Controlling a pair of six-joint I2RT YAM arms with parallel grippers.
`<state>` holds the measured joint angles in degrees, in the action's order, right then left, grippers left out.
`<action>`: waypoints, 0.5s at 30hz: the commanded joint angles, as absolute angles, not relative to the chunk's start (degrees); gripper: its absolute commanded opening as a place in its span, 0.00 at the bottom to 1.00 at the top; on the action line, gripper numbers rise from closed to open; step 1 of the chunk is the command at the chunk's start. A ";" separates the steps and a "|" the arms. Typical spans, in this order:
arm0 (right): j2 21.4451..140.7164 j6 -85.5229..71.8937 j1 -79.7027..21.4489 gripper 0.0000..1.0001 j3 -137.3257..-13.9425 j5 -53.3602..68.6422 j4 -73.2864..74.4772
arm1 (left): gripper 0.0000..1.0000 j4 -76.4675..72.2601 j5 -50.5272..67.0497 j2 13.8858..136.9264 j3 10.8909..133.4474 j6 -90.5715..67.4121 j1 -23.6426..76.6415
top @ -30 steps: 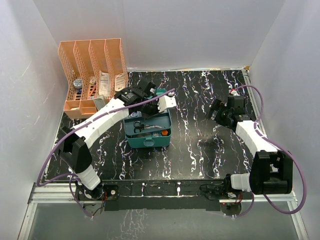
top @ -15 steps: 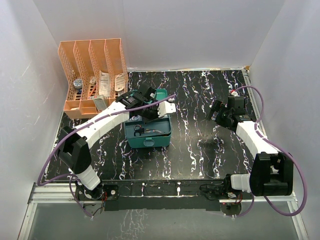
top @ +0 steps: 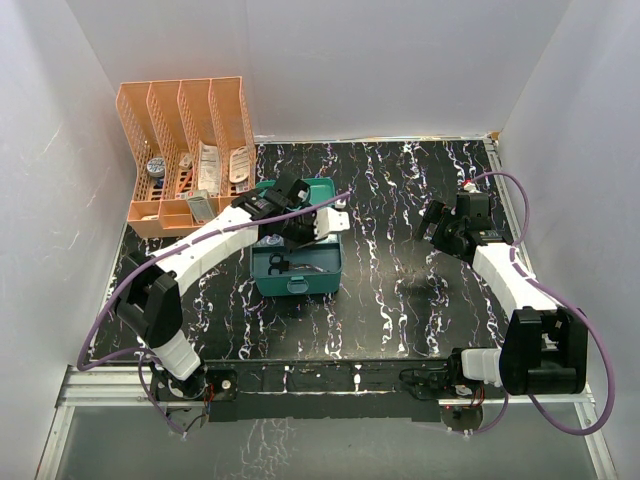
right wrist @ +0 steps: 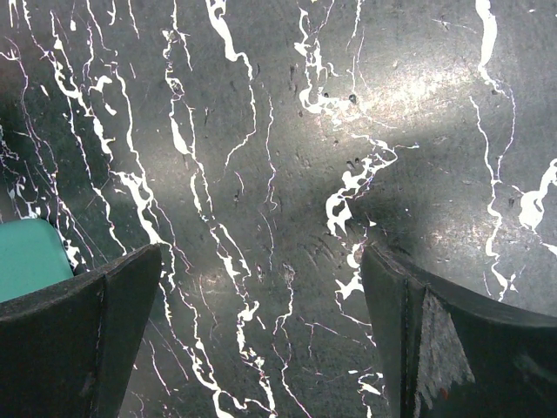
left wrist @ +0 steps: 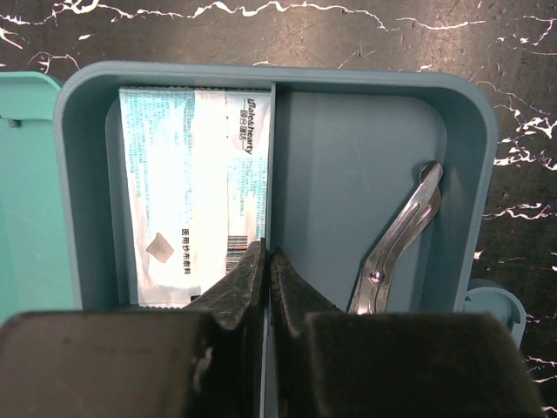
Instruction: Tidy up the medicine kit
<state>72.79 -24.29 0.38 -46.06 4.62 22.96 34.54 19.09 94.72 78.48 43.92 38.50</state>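
An orange rack stands far left on the tabletop. Near it sits the open kit. The left end effector hangs over the kit's tray, fingers together at the middle wall. A packet lies left of that wall and scissors lie right of it. Far right, the right end effector is spread apart above the tabletop.

White walls around black marbled table
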 commanded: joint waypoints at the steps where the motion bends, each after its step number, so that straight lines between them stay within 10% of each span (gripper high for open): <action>1: 71.03 -23.96 0.27 0.98 -47.49 3.66 22.43 | 0.00 33.93 23.87 93.35 76.92 44.67 37.67; 7: 71.02 -23.82 0.27 0.98 -47.47 3.34 22.80 | 0.57 32.90 23.40 95.05 79.16 42.21 36.51; 15: 71.20 -23.03 0.28 0.98 -47.02 4.55 21.94 | 0.83 32.46 21.65 95.30 83.31 38.19 34.72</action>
